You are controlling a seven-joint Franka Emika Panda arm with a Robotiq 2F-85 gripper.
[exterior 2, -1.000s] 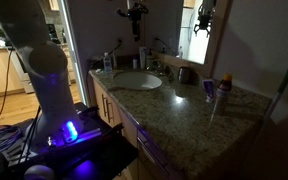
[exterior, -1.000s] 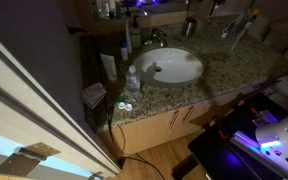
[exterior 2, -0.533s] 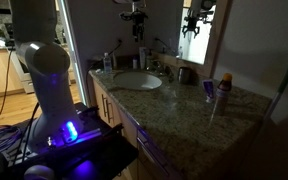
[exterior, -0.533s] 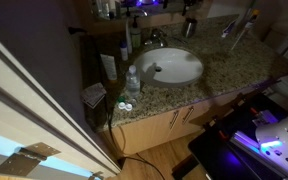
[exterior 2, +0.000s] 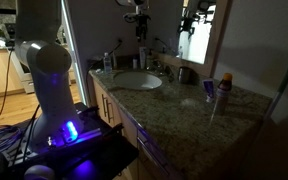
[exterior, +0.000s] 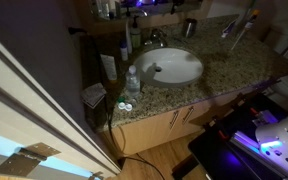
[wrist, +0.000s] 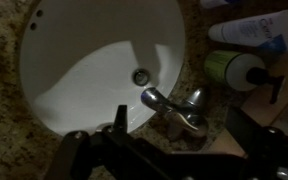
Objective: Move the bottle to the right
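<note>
In the wrist view a pale green bottle [wrist: 224, 68] with a dark pump top stands on the counter beside the faucet [wrist: 174, 105], behind the white sink [wrist: 84, 60]. My gripper [wrist: 164, 150] hangs high above the faucet. Its dark fingers are spread wide at the bottom of the view with nothing between them. In an exterior view the gripper [exterior 2: 141, 37] is up near the mirror, above the back of the counter, well clear of everything on it.
A white tube [wrist: 259, 30] stands by the green bottle. A dark metal cup [exterior 2: 186, 73] stands behind the sink. A clear water bottle [exterior: 132, 80] stands at the counter's front edge. An orange-capped bottle [exterior 2: 225, 85] and a small purple item [exterior 2: 209, 90] stand farther along the granite counter [exterior 2: 174, 100].
My gripper has moved along the back of the counter from above the metal cup toward the faucet, staying high. Nothing on the counter has moved.
</note>
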